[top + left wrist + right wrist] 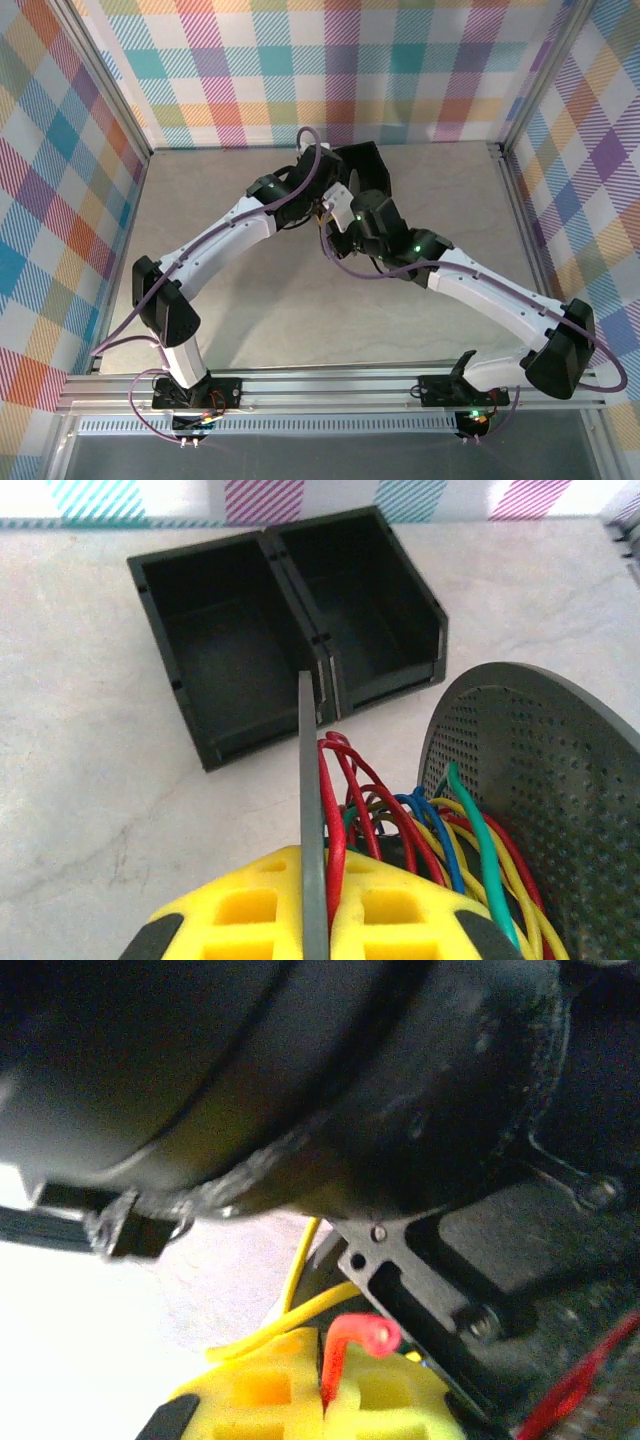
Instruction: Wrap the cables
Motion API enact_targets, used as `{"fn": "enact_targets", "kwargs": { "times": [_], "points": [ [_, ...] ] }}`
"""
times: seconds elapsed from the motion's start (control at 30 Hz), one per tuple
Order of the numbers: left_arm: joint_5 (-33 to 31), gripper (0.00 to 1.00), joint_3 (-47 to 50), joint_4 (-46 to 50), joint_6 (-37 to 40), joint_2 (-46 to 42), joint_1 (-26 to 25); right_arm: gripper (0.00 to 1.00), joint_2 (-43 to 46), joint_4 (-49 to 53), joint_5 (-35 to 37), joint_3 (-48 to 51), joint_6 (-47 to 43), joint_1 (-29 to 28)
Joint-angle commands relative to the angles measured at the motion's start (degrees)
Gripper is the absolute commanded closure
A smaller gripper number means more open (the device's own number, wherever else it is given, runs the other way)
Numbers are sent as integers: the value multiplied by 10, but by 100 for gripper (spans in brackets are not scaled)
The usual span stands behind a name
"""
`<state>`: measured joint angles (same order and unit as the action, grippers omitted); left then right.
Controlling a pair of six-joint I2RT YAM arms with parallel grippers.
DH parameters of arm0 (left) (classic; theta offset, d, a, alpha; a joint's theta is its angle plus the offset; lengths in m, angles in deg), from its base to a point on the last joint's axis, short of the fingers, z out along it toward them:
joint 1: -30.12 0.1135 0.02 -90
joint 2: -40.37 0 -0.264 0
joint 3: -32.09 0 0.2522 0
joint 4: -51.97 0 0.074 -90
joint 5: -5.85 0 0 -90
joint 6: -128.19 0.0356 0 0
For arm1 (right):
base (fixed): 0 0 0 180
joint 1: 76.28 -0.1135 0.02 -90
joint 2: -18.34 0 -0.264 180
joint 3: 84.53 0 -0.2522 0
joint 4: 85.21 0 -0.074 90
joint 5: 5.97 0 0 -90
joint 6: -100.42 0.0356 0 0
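Observation:
The cables are thin red, yellow, blue and green strands bunched on a dark grey spool, between its perforated disc and a thin grey flange seen edge-on. My left gripper is shut on that flange, with one red cable pinched beside it. My right gripper is shut on the end of a red cable, whose tip bends over the yellow fingers. A yellow cable runs just past them. In the top view both grippers meet mid-table, left and right.
Two black open bins stand side by side just beyond the spool, near the back wall. A black arm body hangs close over the right gripper. Plaid walls surround the pale marbled table.

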<state>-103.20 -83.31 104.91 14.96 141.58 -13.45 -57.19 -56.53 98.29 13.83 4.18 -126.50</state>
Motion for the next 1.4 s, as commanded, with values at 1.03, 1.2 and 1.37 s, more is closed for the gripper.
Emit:
{"fn": "enact_targets", "kwargs": {
  "times": [1.03,1.2,1.37],
  "points": [
    [80,100,48,42,-156,-49,6,100,-145,-20,204,-12,246,16],
    [104,100,54,32,-166,-54,7,100,-169,6,196,-22,293,40],
    [126,100,65,19,-175,-63,6,100,-167,-20,122,-24,304,53]
  ]
}}
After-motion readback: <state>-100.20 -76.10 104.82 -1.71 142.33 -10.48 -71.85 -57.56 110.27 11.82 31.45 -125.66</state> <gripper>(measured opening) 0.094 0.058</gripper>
